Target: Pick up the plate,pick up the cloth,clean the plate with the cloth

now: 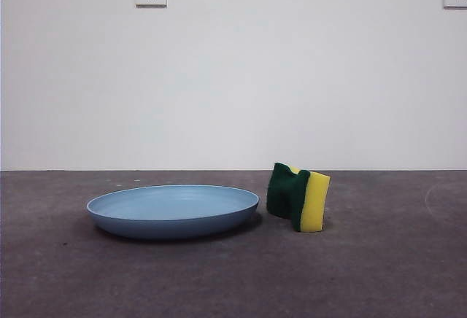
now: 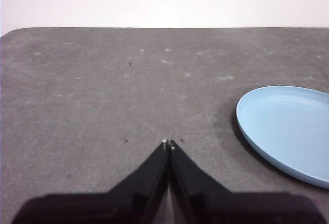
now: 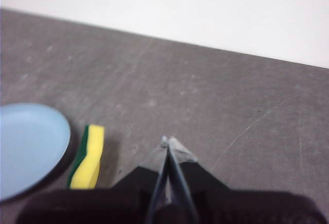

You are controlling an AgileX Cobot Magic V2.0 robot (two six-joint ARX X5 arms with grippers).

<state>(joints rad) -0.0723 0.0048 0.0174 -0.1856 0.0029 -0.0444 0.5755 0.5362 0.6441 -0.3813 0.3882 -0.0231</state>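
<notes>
Nothing begun yet. Plate [image 1: 173, 211] flat on gray tabletop [image 1: 379, 274], cloth [image 1: 298, 197] standing on edge just beside it. Left claw [image 2: 168, 143] clenched and empty, near plate; right claw [image 3: 168, 142] clenched, empty, near cloth. Lifting and wiping all remaining.

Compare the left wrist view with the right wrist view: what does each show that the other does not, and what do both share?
Only the left wrist view shows the left claw, shut and empty above bare table, with no sponge in sight.

Only the right wrist view shows the right claw, also shut and empty, and the sponge, standing on edge with its yellow foam facing the camera, close beside the plate.

Both show part of the light-blue plate lying on the grey table, and the white wall behind it.
</notes>
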